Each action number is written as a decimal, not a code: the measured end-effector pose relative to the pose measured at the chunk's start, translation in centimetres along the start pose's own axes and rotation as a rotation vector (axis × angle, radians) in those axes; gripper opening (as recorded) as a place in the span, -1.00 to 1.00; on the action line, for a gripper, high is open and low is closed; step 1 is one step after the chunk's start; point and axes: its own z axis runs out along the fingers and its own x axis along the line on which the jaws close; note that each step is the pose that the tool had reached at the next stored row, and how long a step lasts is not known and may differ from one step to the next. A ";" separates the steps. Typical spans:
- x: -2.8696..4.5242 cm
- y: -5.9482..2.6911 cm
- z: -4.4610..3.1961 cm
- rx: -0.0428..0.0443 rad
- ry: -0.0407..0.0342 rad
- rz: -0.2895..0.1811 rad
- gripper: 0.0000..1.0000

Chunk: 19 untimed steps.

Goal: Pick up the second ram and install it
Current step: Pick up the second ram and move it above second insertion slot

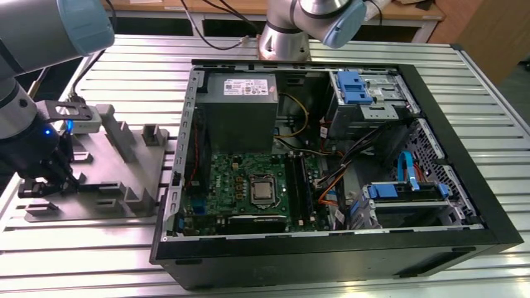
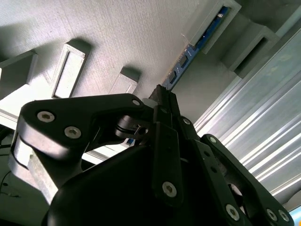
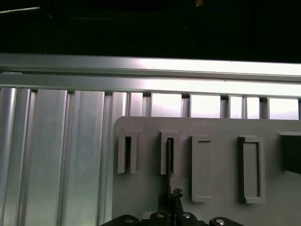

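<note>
The black links of the tool [image 2: 161, 94] are the nearest thing in the second wrist view. They run together to a narrow tip, and the fingers are closed thinly on the near end of the second ram [image 2: 186, 58]. From this tip the ram goes away as a long blue-green strip. It stands on its edge, and its far part sits inside a raised grey holder [image 2: 214, 21] of the grey fixture plate [image 2: 117, 28].

The first wrist view looks along the ram [image 3: 168, 160], so here it is only a thin dark line. The line stands upright in one slotted holder [image 3: 175, 153], with the tool [image 3: 172, 197] just at its near end. Other holders of the plate [image 3: 221, 127] stand in a row beside it, and behind them lies the ribbed metal table [image 3: 56, 141].

The exterior view gives the wider place. The tool [image 1: 48, 182] is low over the plate [image 1: 124, 180], at the exterior view's left. The open computer case [image 1: 463, 205] with its green motherboard [image 1: 240, 180] lies well apart on the table [image 1: 331, 56], toward the exterior view's right.
</note>
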 end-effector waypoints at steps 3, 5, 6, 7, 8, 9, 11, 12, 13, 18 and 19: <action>0.00 0.00 0.00 0.0000 0.0000 0.000 -0.75; 0.01 0.00 0.00 0.0000 0.0000 0.000 -0.75; 0.01 0.00 0.00 0.0000 0.0000 0.001 -0.75; 0.01 0.00 0.00 0.0001 -0.0001 0.002 -0.75; 0.01 0.00 -0.02 0.0001 -0.0002 0.003 -0.75; 0.01 0.01 -0.10 0.0002 -0.0004 0.003 -0.75; 0.00 0.02 -0.48 0.0001 -0.0004 0.003 -0.75; -0.01 0.03 -0.75 0.0000 -0.0003 0.003 -0.75; -0.01 0.05 -1.01 0.0001 -0.0004 0.003 -0.75; -0.04 0.10 -2.35 0.0001 -0.0005 0.003 -0.75; -0.05 0.11 -2.66 0.0001 -0.0004 0.003 -0.75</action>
